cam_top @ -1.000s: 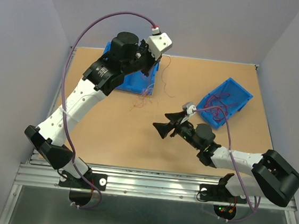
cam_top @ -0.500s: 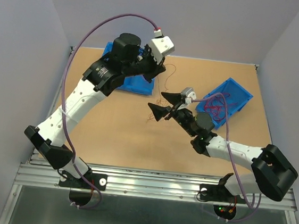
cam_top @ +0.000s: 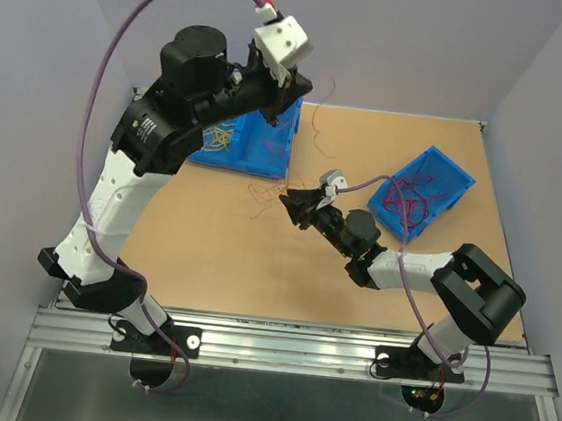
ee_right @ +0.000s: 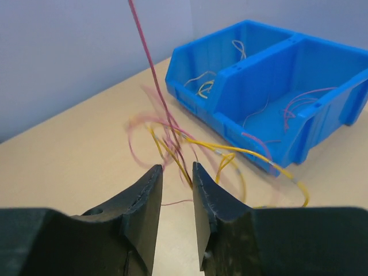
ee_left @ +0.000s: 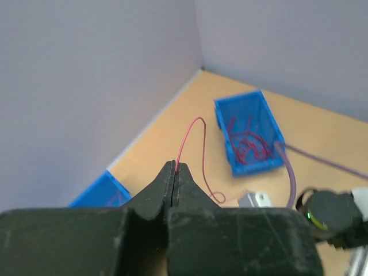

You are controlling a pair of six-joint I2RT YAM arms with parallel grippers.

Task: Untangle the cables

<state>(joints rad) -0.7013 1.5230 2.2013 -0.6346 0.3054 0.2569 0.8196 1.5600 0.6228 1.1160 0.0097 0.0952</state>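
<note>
My left gripper (ee_left: 175, 167) is shut on a thin red cable (ee_left: 192, 123) and is held high over the back-left blue bin (cam_top: 243, 144). In the top view the left gripper (cam_top: 295, 93) holds that red cable (cam_top: 311, 125), which hangs down to a tangle of cables (cam_top: 261, 190) on the table. In the right wrist view the red cable (ee_right: 150, 69) rises out of the tangle of yellow, pink and red cables (ee_right: 172, 144). My right gripper (ee_right: 177, 170) is low at the tangle, its jaws a narrow gap apart, with strands at its mouth. The right gripper (cam_top: 289, 207) sits at mid-table.
A two-compartment blue bin (ee_right: 270, 86) with a few loose wires stands just behind the tangle. A second blue bin (cam_top: 424, 190) holding red cables lies tilted at the right. The right arm's lavender cable (cam_top: 385, 181) arcs over it. Grey walls enclose the table.
My left arm rose and drew the red cable up from the tangle. My right gripper moved left and forward to the tangle, and its jaws narrowed from wide open.
</note>
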